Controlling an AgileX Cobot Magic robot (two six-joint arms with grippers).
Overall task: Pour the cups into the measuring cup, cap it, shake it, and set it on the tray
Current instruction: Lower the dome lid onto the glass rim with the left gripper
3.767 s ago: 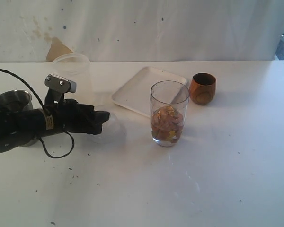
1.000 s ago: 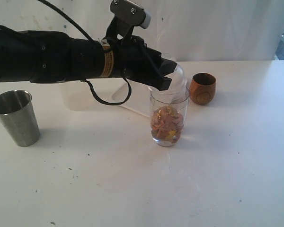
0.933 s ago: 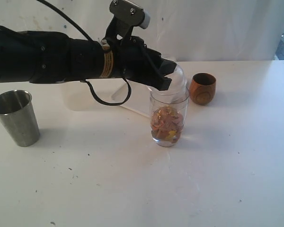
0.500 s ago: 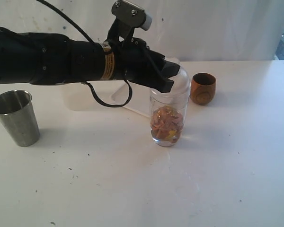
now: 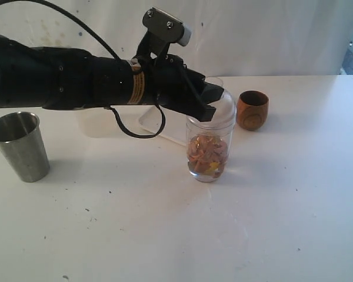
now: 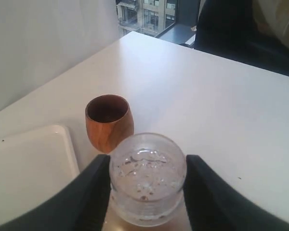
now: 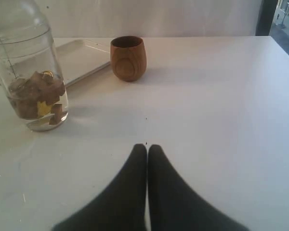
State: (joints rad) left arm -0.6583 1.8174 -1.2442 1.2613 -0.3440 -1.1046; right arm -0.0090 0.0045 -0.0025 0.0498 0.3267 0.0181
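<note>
Capping the tall clear plastic measuring cup [image 5: 207, 158] mid-bench, pieces poured in, your left jaws gripped the small clear dome cap [image 6: 147, 168] on its mouth; right jaws were closed, empty. Shaking and the white tray [image 6: 29, 168] remained.

Clear, glossy plastic makes the measuring cup [image 5: 209, 154] and its domed cap [image 5: 227, 110]. The wooden cup [image 5: 252, 110] is smooth, grained brown wood, the steel tumbler [image 5: 20, 147] dull brushed metal, the tabletop [image 5: 235, 235] matt white and speckled.
</note>
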